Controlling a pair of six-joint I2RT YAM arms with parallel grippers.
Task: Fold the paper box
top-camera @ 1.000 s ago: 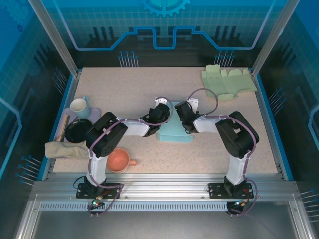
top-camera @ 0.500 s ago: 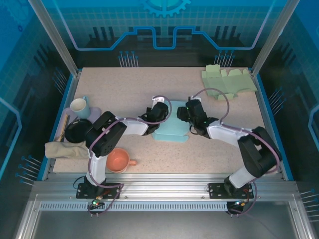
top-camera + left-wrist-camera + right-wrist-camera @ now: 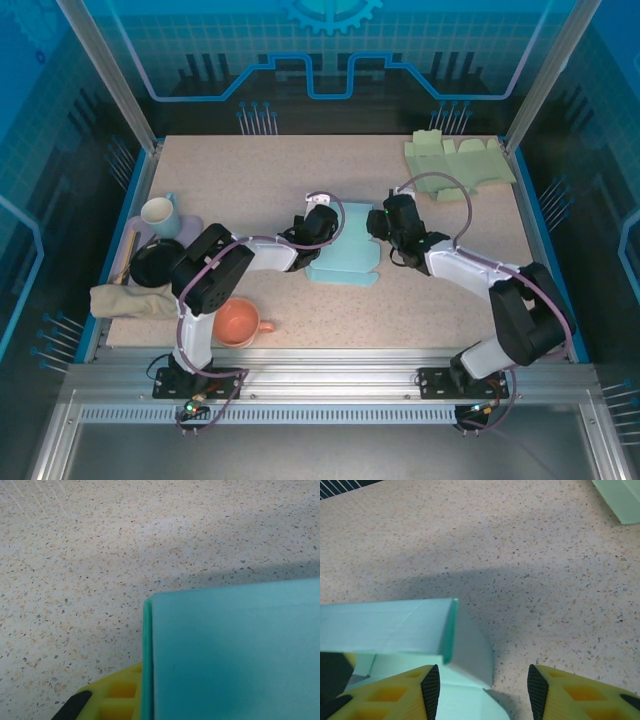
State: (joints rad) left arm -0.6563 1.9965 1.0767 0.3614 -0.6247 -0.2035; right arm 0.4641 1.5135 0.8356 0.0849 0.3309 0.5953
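Teal paper box (image 3: pixel 345 262) at centre of bench (image 3: pixel 250 180), between both pincers. Left pincer (image 3: pixel 322 240) pinched narrow on the box's left wall, seemingly holding it. Right pincer (image 3: pixel 483 682) spread, gripping nothing; raised panel just ahead, off-centre of its gap. Orange cup (image 3: pixel 238 322) looks empty; white mug (image 3: pixel 160 213) too small to tell.
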